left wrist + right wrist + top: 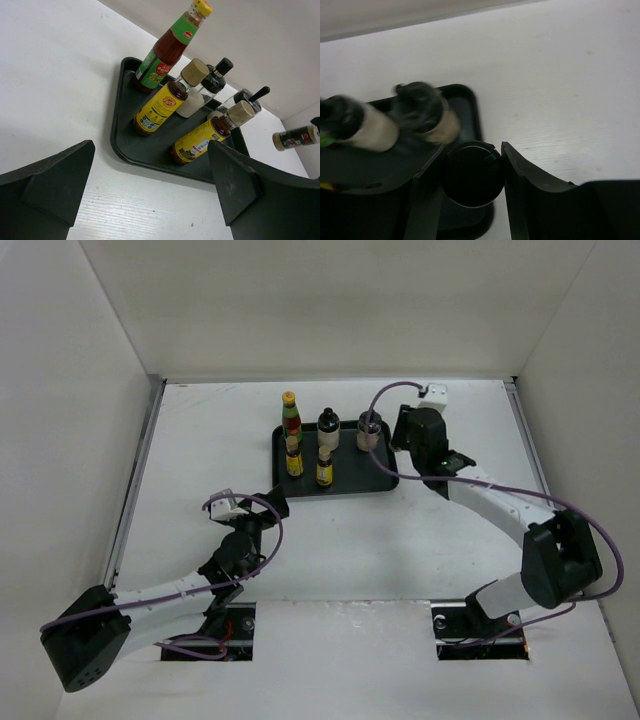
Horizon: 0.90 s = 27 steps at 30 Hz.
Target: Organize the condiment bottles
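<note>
A flat black tray [380, 480] holds the tall red-labelled bottle with a yellow cap [291, 418], two yellow-labelled dark bottles [294, 458] [324, 468] and two cream black-capped bottles [328, 430] [369, 430]. My right gripper [472, 172] is shut on a tiny dark jar [470, 175] with a round black cap, over the tray's right edge. That jar also shows in the left wrist view [295, 137]. A second tiny jar is not in view. My left gripper [151, 145] is open and empty above the table in front of the tray's near left corner [120, 145].
White walls enclose the table on the left, back and right. A metal rail [135, 480] runs along the left edge. Purple cables loop over both arms.
</note>
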{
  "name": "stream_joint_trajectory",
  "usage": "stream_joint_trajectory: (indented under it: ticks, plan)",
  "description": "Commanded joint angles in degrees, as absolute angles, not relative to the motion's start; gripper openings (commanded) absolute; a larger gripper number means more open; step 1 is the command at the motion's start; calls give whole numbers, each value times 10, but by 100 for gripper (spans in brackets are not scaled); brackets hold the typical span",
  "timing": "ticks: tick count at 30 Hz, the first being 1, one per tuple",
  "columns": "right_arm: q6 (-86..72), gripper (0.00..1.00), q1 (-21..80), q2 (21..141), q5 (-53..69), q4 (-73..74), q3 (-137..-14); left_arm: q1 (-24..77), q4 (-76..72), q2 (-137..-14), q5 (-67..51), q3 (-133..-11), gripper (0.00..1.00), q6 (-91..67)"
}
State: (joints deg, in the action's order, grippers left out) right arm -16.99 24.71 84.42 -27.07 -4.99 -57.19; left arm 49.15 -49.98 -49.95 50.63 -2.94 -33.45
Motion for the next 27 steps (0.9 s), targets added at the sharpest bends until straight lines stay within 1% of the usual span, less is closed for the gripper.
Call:
stream_joint_trajectory:
  ticks: [1,5,9,14,16,19,23,27]
  plan:
    - [-185,47,316,848,-265,-69,-580,488,-524,-490,498,9,100,-341]
    - [-196,50,379,906,-251,-76,-619,486,-524,-501,497,7,100,-341]
    - [-196,51,408,962,-246,-79,-653,486,-519,-485,492,10,100,-341]
    - [-195,53,421,1000,-251,-81,-657,485,-519,-485,490,10,100,-341]
    - [-199,57,424,1001,-257,-81,-648,485,-522,-490,490,9,100,-342]
    - [-201,68,424,1004,-261,-84,-635,485,-524,-494,490,9,100,-342]
    - [-205,82,424,965,-268,-84,-617,487,-524,-500,490,6,100,-343]
    - [-205,88,405,888,-274,-73,-592,487,-522,-492,490,8,100,-343]
